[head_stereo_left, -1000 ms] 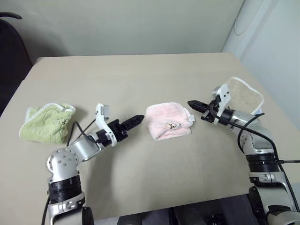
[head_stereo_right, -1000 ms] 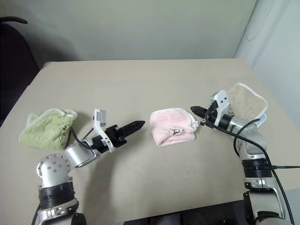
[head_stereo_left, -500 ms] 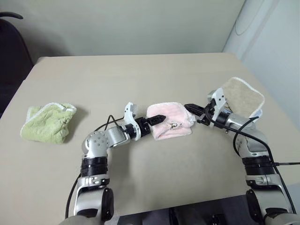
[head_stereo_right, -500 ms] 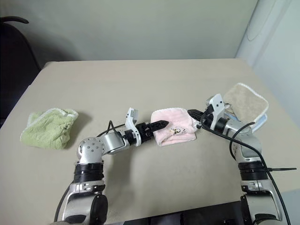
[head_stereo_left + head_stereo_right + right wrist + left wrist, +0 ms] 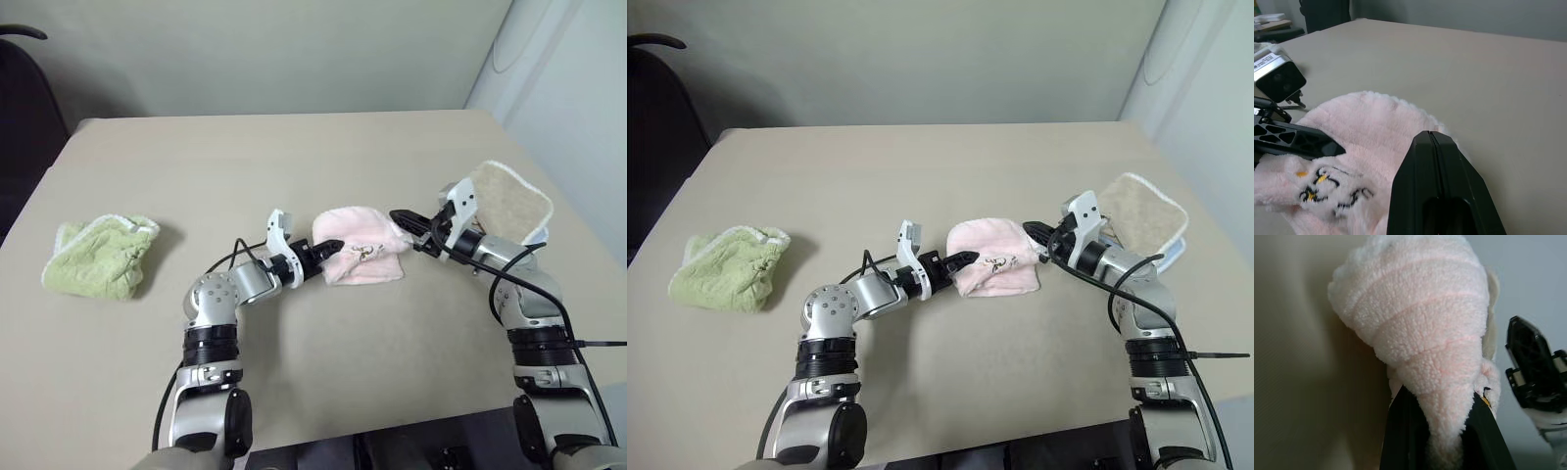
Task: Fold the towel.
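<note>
— What changed just now?
— The left hand (image 5: 331, 254) came across and closed on the pink towel (image 5: 364, 247) in the table (image 5: 294, 157) middle.
— And the right hand (image 5: 404, 219)?
— Together, empty, perhaps touching it. Folding can start.

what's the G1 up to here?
It's working on the pale pink towel in the middle of the tan table. The left gripper is shut on a fold of the towel at its near-left edge. The right gripper is shut, with its tip at the towel's right edge; no grip is visible there. A light green towel lies off to the left, a beige towel to the right.
</note>
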Robot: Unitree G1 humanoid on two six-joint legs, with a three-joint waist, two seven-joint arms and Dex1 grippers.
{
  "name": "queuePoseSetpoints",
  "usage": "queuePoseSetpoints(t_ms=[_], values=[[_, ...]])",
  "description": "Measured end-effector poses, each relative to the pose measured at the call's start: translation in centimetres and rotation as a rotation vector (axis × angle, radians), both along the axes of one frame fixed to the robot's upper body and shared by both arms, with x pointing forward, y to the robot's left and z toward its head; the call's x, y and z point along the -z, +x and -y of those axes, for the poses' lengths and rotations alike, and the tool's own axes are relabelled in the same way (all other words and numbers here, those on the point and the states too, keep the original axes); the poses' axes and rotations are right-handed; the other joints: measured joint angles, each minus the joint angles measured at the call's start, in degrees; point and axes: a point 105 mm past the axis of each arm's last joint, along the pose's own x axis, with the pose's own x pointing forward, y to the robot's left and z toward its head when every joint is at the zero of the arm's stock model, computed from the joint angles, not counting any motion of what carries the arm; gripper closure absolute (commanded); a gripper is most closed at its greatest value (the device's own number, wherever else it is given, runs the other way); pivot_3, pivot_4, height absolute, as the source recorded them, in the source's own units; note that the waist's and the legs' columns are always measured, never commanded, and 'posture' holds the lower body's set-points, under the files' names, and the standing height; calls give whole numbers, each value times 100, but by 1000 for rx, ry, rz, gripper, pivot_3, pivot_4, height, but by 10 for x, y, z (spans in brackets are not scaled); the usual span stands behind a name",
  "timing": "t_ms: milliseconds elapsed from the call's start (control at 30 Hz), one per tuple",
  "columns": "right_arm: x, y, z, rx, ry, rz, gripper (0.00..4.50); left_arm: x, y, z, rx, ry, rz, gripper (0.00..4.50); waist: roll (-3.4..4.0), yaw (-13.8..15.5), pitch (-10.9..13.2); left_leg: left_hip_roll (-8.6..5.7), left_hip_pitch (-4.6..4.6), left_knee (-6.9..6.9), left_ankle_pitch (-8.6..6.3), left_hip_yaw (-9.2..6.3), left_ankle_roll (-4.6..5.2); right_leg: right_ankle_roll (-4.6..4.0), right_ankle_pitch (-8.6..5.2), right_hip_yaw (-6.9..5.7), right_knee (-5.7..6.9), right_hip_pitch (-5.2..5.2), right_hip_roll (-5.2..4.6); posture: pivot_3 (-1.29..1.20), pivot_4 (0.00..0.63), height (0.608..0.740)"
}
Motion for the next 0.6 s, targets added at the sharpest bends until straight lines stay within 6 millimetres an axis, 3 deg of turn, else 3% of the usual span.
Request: queuePoseSetpoints(t_ms=[100,167,200,233,333,400,467,533,600], values=[[-5,5,2,30,18,16,4500,-33,12,-28,-136,-69,85,4494,-5,-16,4,3,-1,-3,1,0,0,-2,1,1,2,-6,3,0,150,740],[-12,9,7,53,30,34,4500,-74,21,-69,-292,-98,194,4494,-9,-61,7,6,-2,-6,1,0,-1,-5,3,4,2,-12,8,0,150,740],[-14,11,12,72,38,43,4500,-102,21,-97,-388,-120,273,4494,-9,-84,7,7,-1,-8,1,1,-1,-6,3,4,0,-12,9,0,150,740],[-15,11,14,80,39,45,4500,-118,18,-112,-438,-131,321,4494,-9,-99,7,5,-1,-10,0,1,0,-6,3,3,-3,-14,9,0,150,740],[-13,14,17,91,43,37,4500,-163,-8,-197,-708,-98,433,4494,-9,-172,7,1,1,-17,0,-2,-1,-7,3,9,-6,-38,5,0,150,740],[-10,16,18,93,40,34,4500,-170,-30,-242,-856,-63,443,4494,-9,-209,7,-3,2,-19,-1,-2,-2,-8,4,14,-6,-56,1,0,150,740],[-8,16,15,83,31,35,4500,-157,-53,-278,-980,-28,406,4494,-9,-227,6,-5,2,-26,-1,-1,-3,-8,4,15,-7,-67,-2,0,150,740],[-4,15,11,68,21,29,4500,-124,-76,-307,-1092,-14,300,4494,-11,-237,6,-1,-1,-55,-2,0,-3,-10,5,15,-5,-76,-3,0,150,740],[-1,15,7,55,16,21,4500,-91,-99,-322,-1159,7,202,4494,-17,-234,7,2,-2,-66,-2,-2,-3,-15,8,12,-5,-75,-1,0,150,740]])
